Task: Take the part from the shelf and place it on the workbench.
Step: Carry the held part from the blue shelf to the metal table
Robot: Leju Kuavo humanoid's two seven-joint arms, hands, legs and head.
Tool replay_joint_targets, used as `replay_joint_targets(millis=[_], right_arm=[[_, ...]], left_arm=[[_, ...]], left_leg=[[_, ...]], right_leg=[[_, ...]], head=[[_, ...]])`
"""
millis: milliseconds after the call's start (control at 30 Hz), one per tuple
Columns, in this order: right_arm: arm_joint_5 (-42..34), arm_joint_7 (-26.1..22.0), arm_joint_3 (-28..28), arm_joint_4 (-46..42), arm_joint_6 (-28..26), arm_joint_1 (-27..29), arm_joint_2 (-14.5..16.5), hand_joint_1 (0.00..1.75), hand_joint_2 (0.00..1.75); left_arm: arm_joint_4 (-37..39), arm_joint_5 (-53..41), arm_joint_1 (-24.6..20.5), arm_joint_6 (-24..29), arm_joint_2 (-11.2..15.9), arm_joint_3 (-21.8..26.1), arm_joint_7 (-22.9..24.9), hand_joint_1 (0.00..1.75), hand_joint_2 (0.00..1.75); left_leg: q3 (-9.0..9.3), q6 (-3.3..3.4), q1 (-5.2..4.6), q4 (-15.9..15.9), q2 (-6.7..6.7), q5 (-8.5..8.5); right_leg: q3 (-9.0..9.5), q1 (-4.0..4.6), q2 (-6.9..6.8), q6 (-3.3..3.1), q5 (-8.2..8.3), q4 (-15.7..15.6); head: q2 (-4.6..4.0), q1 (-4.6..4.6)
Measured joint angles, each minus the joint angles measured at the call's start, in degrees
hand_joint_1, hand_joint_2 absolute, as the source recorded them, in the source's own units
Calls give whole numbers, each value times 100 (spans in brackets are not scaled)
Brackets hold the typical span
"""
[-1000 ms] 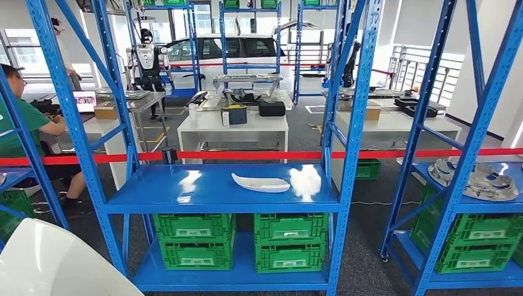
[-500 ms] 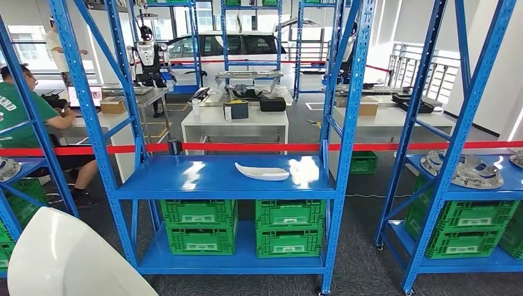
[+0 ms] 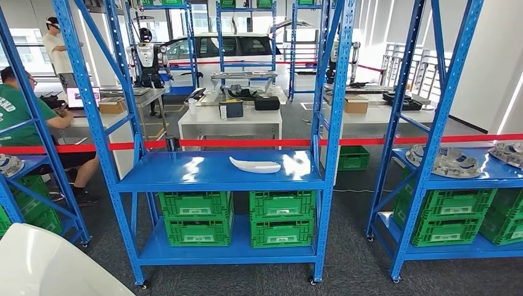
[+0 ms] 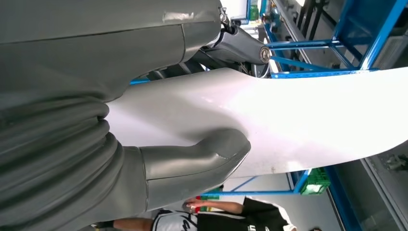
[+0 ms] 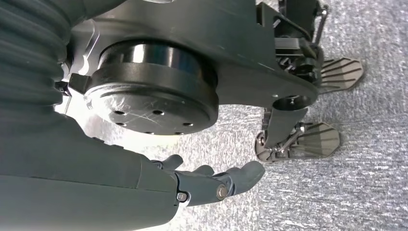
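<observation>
Here, closest to me, my left hand point(image 4: 144, 159) holds the large white part point(image 4: 288, 125): my grey thumb lies pressed flat on its glossy face and the darker fingers point(image 4: 240, 45) reach round its far side, so the panel is clamped between them. In the head view the same white part point(image 3: 43, 265) curves up out of the lower left corner, held low in front of me.

My right hand point(image 5: 211, 185) hangs at my side above grey carpet, fingers lightly curled and a little apart, with nothing in them.

Just beyond stands a blue shelf point(image 3: 154, 185). On its middle level, right of centre, lies a small white curved part point(image 3: 255, 164), flat on the blue surface and apart from the uprights. Under it, on the lowest level, green crates point(image 3: 197, 219) sit stacked side by side.

To the right stands a second blue shelf point(image 3: 506, 179) carrying grey metal castings point(image 3: 447, 161) near its front edge, with more green crates below.

A red barrier tape point(image 3: 247, 142) runs across behind the shelves. Past it is a white bench point(image 3: 228, 129) with dark boxes on top. At the left a person in a green shirt point(image 3: 15, 111) sits at a desk with a laptop, another person stands behind, and further back are another humanoid robot point(image 3: 147, 58) and a white car point(image 3: 222, 46).
</observation>
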Motion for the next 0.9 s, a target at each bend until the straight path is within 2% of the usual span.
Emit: replay_joint_targets(millis=[33,67,133,167,200,233,267,300,333,367,400,433,500,533,567,600,633,667,700,733,767,800,833,867,900], right_arm=[[28,-15,14,0,8,-6,15,0,175],[51,-38,28,0,14,-13,29,0,175],[76,-84,57,0,20,-26,45,0,175],[83,-100,73,0,22,-30,49,0,175],[88,-104,89,0,23,-33,50,0,175],[95,-103,106,0,23,-36,50,0,175],[103,-103,119,0,23,-38,50,0,175],[114,-102,128,0,23,-42,50,0,175],[124,-103,133,0,23,-45,50,0,175],[133,-104,137,0,23,-48,50,0,175],[140,-105,138,0,23,-50,51,0,175],[144,-105,139,0,23,-51,53,0,175],[147,-104,141,1,23,-44,65,0,175],[148,-101,143,1,23,-38,71,0,175],[147,-101,147,2,23,-30,78,0,175],[147,-101,151,2,23,-27,82,0,175],[147,-101,157,2,23,-28,86,0,175],[147,-102,163,2,23,-31,89,0,175],[148,-104,169,2,23,-35,89,0,175],[150,-109,175,2,23,-37,89,0,175],[156,-121,180,2,23,-38,87,0,175],[165,-142,186,2,23,-40,83,0,175],[174,-164,196,2,26,-46,76,0,175],[185,-183,208,2,28,-55,65,0,175],[196,-194,222,2,31,-65,53,0,175]], left_arm=[[-37,-34,78,-4,-10,36,-5,175,175],[-69,-50,145,-8,-15,69,-4,175,175],[-114,-21,234,-13,-19,132,5,175,175],[-125,19,264,-16,-19,158,14,175,175],[-128,72,289,-19,-19,178,33,175,175],[-129,127,308,-21,-19,192,57,175,175],[-129,173,321,-23,-19,200,82,175,175],[-129,209,326,-24,-19,204,104,175,175],[-131,231,324,-25,-19,207,118,175,175],[-139,244,322,-26,-19,210,125,175,175],[-145,250,323,-26,-19,214,128,175,175],[-152,252,324,-27,-19,218,130,175,175],[-157,253,325,-27,-19,225,131,175,175],[-158,252,323,-27,-20,227,132,175,175],[-159,252,321,-27,-20,228,132,175,175],[-159,251,320,-27,-21,228,133,175,175],[-160,251,321,-27,-21,228,133,175,175],[-160,251,323,-27,-21,228,133,175,175],[-159,251,324,-27,-21,228,136,175,175],[-156,254,325,-27,-22,228,141,175,175],[-154,258,327,-27,-25,230,150,175,175],[-154,262,329,-27,-32,235,165,175,175],[-164,266,335,-26,-41,249,183,175,175],[-193,268,345,-22,-51,269,200,175,175],[-236,270,360,-18,-60,298,218,175,175]], left_leg=[[-35,-33,7,61,-14,-90],[-92,-64,12,226,-27,-295],[-248,-111,26,846,-41,-883],[-306,-128,30,1205,-42,-1097],[-311,-137,31,1471,-42,-1166],[-245,-139,32,1587,-42,-1101],[-85,-134,34,1513,-42,-947],[173,-123,35,1253,-44,-796],[505,-106,33,846,-50,-758],[834,-82,21,388,-59,-810],[1059,-55,3,34,-67,-892],[1176,-21,-20,-191,-73,-966],[1123,72,-46,-280,-61,-895],[1069,130,-45,-285,-49,-830],[999,183,-39,-293,-35,-755],[914,221,-32,-295,-22,-676],[828,242,-34,-291,-19,-598],[733,249,-36,-284,-15,-516],[634,247,-38,-272,-12,-435],[524,241,-38,-251,-10,-355],[399,230,-36,-221,-8,-279],[273,214,-31,-182,-9,-210],[160,192,-27,-131,-10,-151],[68,164,-27,-76,-8,-104],[9,132,-29,-36,-1,-58]], right_leg=[[-43,-6,-13,-44,53,-15],[-100,-16,-27,-86,118,-33],[-248,-15,-48,-133,247,-36],[-331,-8,-56,-137,315,-27],[-422,-1,-66,-134,384,-15],[-522,4,-75,-127,454,1],[-626,8,-82,-117,524,22],[-727,10,-88,-104,592,43],[-808,15,-87,-85,654,63],[-867,19,-85,-61,713,81],[-898,18,-84,-36,775,84],[-915,10,-83,-6,840,74],[-939,-20,-76,66,943,44],[-972,-33,-66,103,873,84],[-1028,-41,-54,135,673,222],[-1102,-52,-44,157,364,479],[-1182,-55,-37,176,14,836],[-1245,-58,-35,188,-257,1229],[-1268,-61,-32,195,-381,1566],[-1223,-60,-31,195,-344,1767],[-1089,-59,-29,190,-195,1779],[-859,-57,-28,180,-27,1597],[-513,-55,-26,167,48,1223],[-137,-42,-24,150,-2,732],[158,-28,-21,129,-112,320]], head=[[0,-2],[-1,-4],[-1,-10],[-1,-12],[-1,-11],[-1,-12],[-1,-12],[0,-12],[0,-11],[1,-10],[1,-7],[1,-5],[0,-3],[-1,-3],[-2,-1],[-2,2],[-2,6],[-2,8],[-2,8],[-2,10],[-2,11],[-2,13],[-2,14],[-1,14],[-1,14]])
